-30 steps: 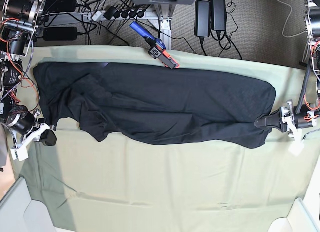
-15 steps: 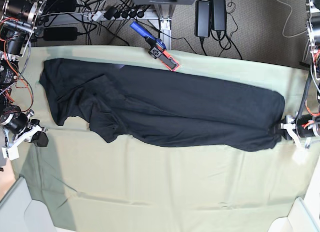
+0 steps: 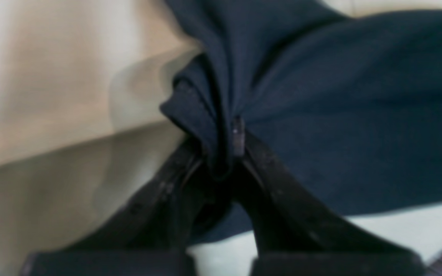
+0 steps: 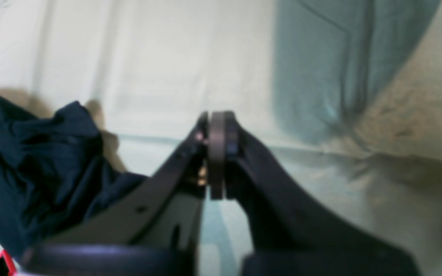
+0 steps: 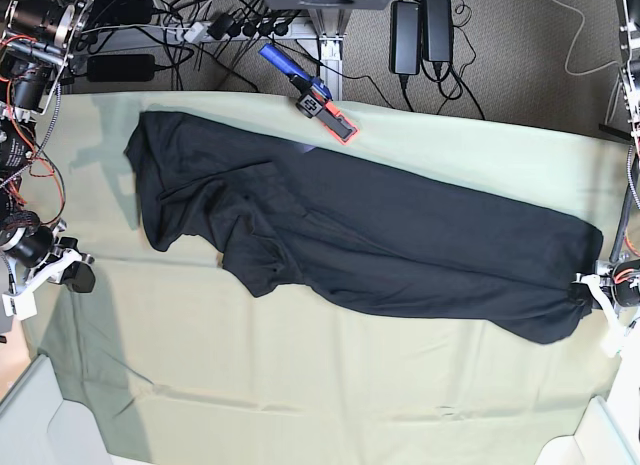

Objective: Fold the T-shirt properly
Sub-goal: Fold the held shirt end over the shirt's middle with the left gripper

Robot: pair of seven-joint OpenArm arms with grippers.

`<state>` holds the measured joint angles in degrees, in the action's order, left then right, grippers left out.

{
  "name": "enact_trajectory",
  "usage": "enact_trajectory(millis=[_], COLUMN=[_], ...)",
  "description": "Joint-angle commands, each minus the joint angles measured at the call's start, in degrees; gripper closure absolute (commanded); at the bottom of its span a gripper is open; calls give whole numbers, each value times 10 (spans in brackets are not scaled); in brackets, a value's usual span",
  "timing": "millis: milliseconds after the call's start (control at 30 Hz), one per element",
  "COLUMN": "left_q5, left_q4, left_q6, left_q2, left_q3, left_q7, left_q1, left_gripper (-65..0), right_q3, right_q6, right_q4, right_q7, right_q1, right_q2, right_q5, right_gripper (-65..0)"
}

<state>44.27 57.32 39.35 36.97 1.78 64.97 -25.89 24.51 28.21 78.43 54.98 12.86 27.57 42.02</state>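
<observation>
- Two arms on my screens, one at each end of the pale green cloth (image 5: pixel 330 385) that covers the table.
- My left gripper (image 3: pixel 226 147) has its dark jaws pinched tight on a bunched fold of the T-shirt (image 5: pixel 370 235); in the left wrist view the fabric gathers into pleats right at the fingertips and fans out above them.
- From the base view I see that same gripper (image 5: pixel 590 295) at the far right edge of the cloth, holding the shirt's lower right corner.
- I read the black shirt as one long band lying diagonally across the cloth, high at the left and low at the right, with the plain side showing.
- Its left part is rumpled, with overlapping folds and a loose flap hanging toward the near side.
- My right gripper (image 4: pixel 217 153) has its jaws pressed together with nothing between them; only bare green cloth lies beyond the tips.
- In the right wrist view a heap of the dark shirt (image 4: pixel 33 161) sits off to the left of the fingers, apart from them.
- In the base view this gripper (image 5: pixel 75 275) sits at the cloth's left edge, clear of the shirt.
- Beyond the far edge of the cloth I can see a blue-handled tool with an orange-red head (image 5: pixel 312 92), its tip just reaching the cloth near the shirt's upper edge.
</observation>
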Motion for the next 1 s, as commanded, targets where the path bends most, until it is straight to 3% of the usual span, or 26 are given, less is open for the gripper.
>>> enact_trajectory(millis=[0, 67, 200, 300, 400, 567, 700, 967], left_q5=[36, 72, 61, 18, -64, -186, -234, -242], left_q4=[28, 83, 235, 331, 394, 406, 405, 401], left_q6=[6, 6, 6, 6, 1, -55, -62, -79], left_q2=[9, 3, -34, -66, -85, -131, -169, -202], left_q3=[3, 4, 2, -26, -91, -189, -232, -248], left_q7=[7, 26, 25, 12, -20, -35, -46, -48], left_q1=[-9, 16, 80, 117, 138, 139, 139, 139], left_gripper=[0, 0, 0, 0, 0, 0, 0, 0], right_q3=[5, 5, 5, 5, 5, 5, 5, 5], right_q6=[40, 40, 40, 40, 40, 40, 40, 40], right_q4=[9, 9, 9, 9, 9, 9, 9, 9], right_q7=[-9, -9, -10, -12, -12, -12, -18, -18], right_q1=[8, 6, 7, 6, 6, 6, 6, 6], right_q2=[13, 13, 13, 12, 13, 12, 12, 11], right_q5=[8, 8, 9, 9, 8, 4, 4, 4], right_gripper=[0, 0, 0, 0, 0, 0, 0, 0])
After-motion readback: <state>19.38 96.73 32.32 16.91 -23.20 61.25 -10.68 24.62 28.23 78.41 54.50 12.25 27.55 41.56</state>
